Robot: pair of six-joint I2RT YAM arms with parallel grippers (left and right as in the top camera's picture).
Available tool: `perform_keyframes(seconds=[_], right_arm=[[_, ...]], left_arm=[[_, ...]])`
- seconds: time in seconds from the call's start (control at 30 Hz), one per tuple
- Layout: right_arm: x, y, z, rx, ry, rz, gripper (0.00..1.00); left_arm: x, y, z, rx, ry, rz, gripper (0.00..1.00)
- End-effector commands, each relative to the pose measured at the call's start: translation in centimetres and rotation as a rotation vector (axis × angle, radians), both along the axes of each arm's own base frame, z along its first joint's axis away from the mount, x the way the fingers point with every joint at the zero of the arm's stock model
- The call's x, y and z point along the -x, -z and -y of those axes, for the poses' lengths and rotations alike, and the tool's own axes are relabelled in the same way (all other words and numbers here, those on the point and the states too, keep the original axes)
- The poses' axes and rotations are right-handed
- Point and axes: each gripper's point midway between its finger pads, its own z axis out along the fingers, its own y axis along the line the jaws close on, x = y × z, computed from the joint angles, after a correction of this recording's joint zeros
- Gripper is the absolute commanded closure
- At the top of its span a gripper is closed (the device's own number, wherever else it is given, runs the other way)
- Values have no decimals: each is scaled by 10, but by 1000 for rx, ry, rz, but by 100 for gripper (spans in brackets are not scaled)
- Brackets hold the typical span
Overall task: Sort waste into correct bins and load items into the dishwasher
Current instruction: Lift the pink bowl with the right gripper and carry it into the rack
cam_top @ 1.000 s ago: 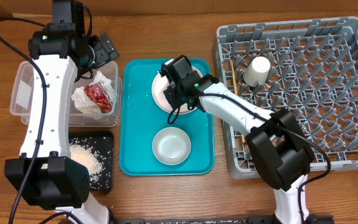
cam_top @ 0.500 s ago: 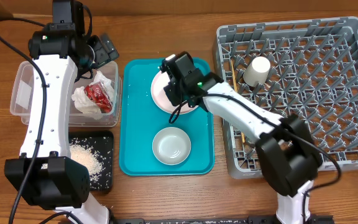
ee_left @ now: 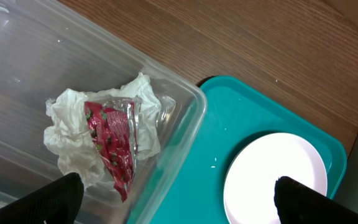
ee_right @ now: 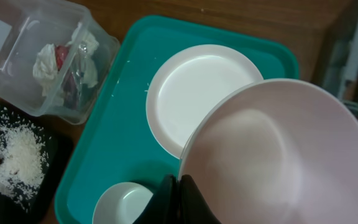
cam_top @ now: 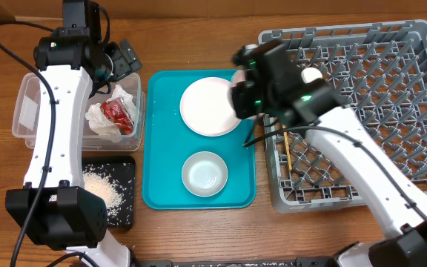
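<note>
Landmark: teal tray (cam_top: 161, 148), at mid-table.

- On the tray, far half: a white plate (cam_top: 207, 106). Near half: a small white bowl (cam_top: 204, 174).
- Left of the tray, far end: a clear tub (cam_top: 27, 111), in which a crumpled napkin (cam_top: 98, 122) and a red wrapper (cam_top: 117, 113) are lying.
- Left of the tray, near end: a black tray (cam_top: 124, 211) with pale crumbs (cam_top: 98, 189) scattered in it.
- Right of the tray: a grey dish rack (cam_top: 391, 96). A cream cup (cam_top: 312, 74) is set among the pegs at its tray-side end, partly masked by the right arm. A chopstick (cam_top: 289, 157) is seen lower down.

Left gripper (ee_left: 176, 199): fingers spread fully, nothing between them, hung over the tub's wall nearest the tray.

Right gripper (ee_right: 178, 196): fingers closed on the rim of a pale pink plate (ee_right: 278, 155). The plate is held tilted above the tray's rack-side edge, reaching away from the fingers and covering part of the white plate in the wrist view. From overhead it is mostly hidden beneath the arm. Its depth is hard to judge this close, so it may be a shallow bowl.
</note>
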Motion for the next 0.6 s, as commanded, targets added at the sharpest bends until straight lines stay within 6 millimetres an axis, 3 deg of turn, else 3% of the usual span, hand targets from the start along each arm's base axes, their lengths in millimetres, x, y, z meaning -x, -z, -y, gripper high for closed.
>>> perform_keyframes(seconds=[0.0, 0.17, 0.33, 0.57], right_arm=[[12, -5, 17, -142, 17, -153, 96], [12, -8, 51, -270, 66, -277, 96], [14, -21, 63, -462, 14, -332, 96], [5, -10, 96, -613, 63, -359, 96]], left_arm=[[-2, -11, 3, -3, 18, 32, 0], [-2, -11, 3, -3, 18, 32, 0], [-2, -11, 3, -3, 18, 32, 0], [-2, -11, 3, -3, 18, 32, 0]])
